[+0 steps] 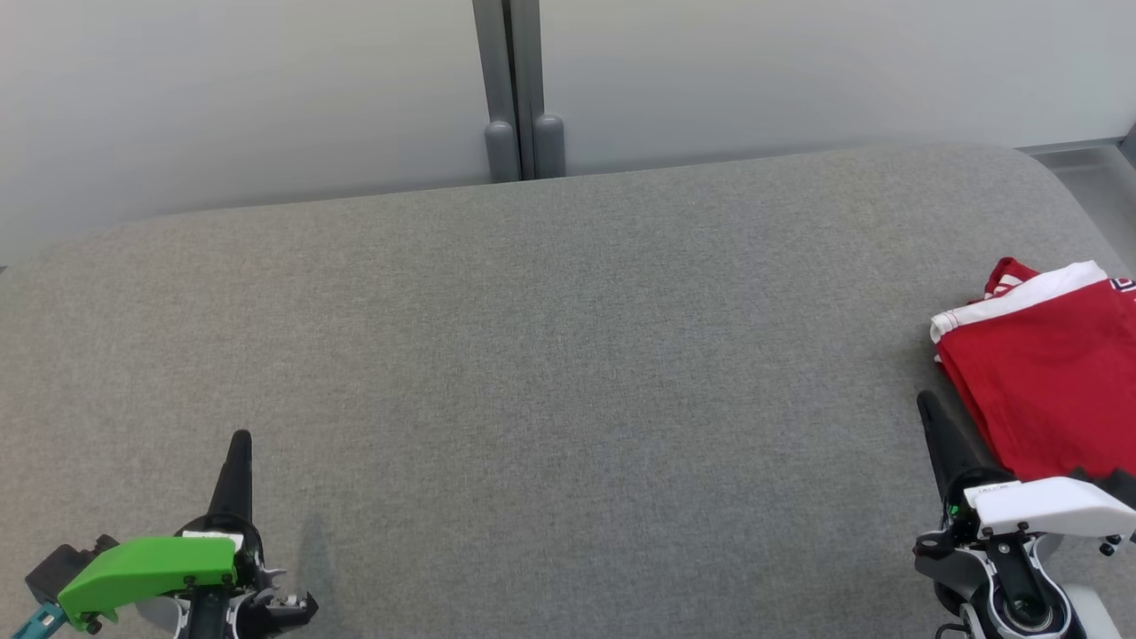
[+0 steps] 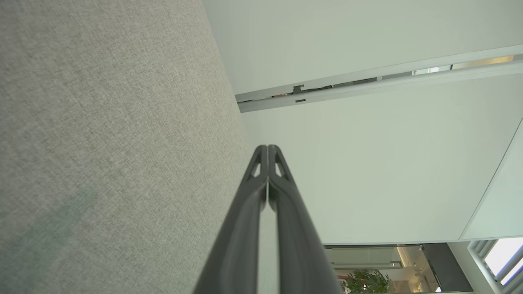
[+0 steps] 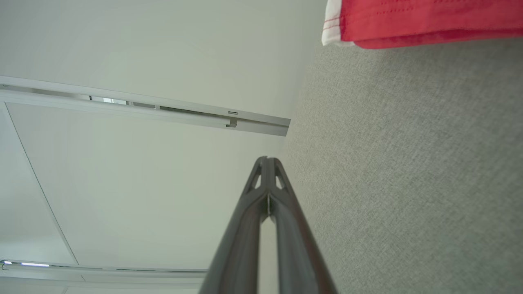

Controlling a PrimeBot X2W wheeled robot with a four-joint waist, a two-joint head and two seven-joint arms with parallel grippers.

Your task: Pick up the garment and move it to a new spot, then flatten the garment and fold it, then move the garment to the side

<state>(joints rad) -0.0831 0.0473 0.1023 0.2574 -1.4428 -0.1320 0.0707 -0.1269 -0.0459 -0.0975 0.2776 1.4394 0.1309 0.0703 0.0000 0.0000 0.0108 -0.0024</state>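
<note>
Nearest me, the left gripper (image 1: 240, 448) and right gripper (image 1: 930, 410), each two long dark fingers, are pinched closed on nothing above the broad grey fabric-covered table (image 1: 550, 355). The folded red garment with a white band (image 1: 1043, 382) lies at the table's right edge, just beside the right gripper. Setting it aside looks about done, so I'd lift that arm away without snagging the fold; its long axis seems to run near-to-far, slightly slanted, white band farthest, though its right part is cut off.
</note>
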